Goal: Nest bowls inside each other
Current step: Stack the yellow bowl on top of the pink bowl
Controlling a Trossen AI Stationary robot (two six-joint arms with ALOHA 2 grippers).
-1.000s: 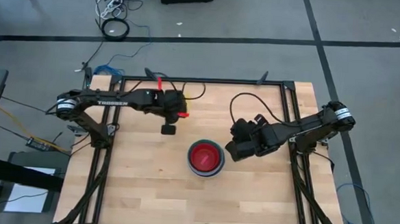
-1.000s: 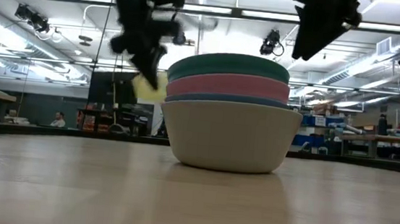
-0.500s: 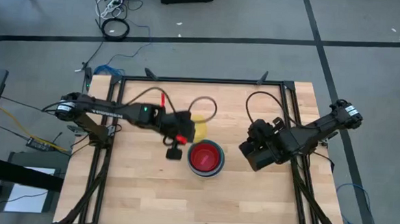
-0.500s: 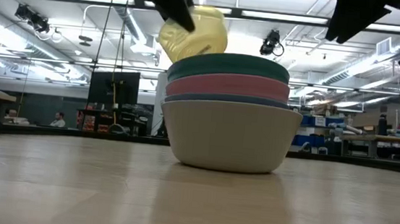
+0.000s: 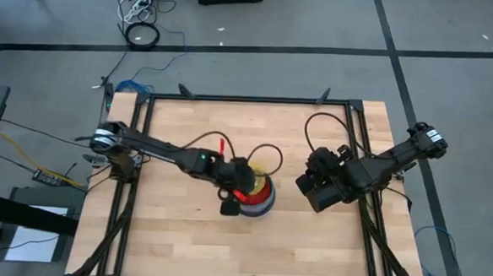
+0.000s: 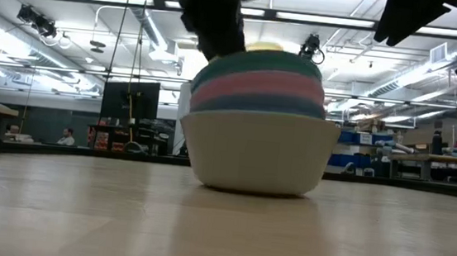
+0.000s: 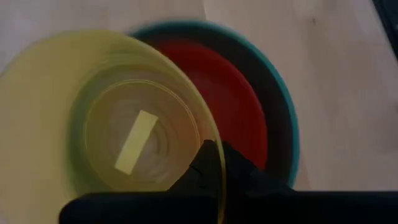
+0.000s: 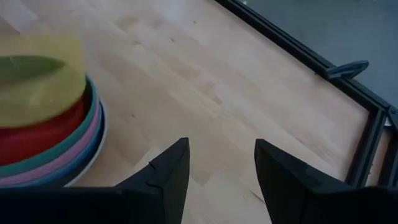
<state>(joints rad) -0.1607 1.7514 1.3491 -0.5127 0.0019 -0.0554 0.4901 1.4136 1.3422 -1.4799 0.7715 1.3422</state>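
A stack of nested bowls (image 5: 258, 203) stands mid-table: pale grey-white outermost (image 6: 251, 151), then blue, pink and teal, with a red-magenta bowl (image 7: 239, 106) showing inside. A small see-through yellow bowl (image 7: 124, 124) hangs right over the stack's mouth, and in the low view only its top (image 6: 265, 47) shows above the teal rim. My left gripper (image 5: 251, 187) is shut on it. Whether the yellow bowl touches the stack, I cannot tell. My right gripper (image 8: 217, 168) is open, raised to the right of the stack. My left gripper holds the yellow bowl by its rim (image 7: 214, 152), on the side nearest the arm, pinching the wall between its two fingers. One fingertip (image 7: 208, 171) shows through the wall. The fingers slant down from the table's left. The bowl sits mouth up over the red-magenta bowl.
A black frame rail (image 8: 373, 143) runs along the table's edges. Bare wood (image 5: 182, 236) lies in front of the stack and on its left. Cables (image 5: 229, 150) loop over the left arm. The room beyond the table shows desks and ceiling lights.
My left gripper has swung from the far left of the table toward the right and near, carrying the yellow bowl, and has brought it down over the stack's mouth. My right gripper has drawn back from the stack toward the table's right edge and then kept still.
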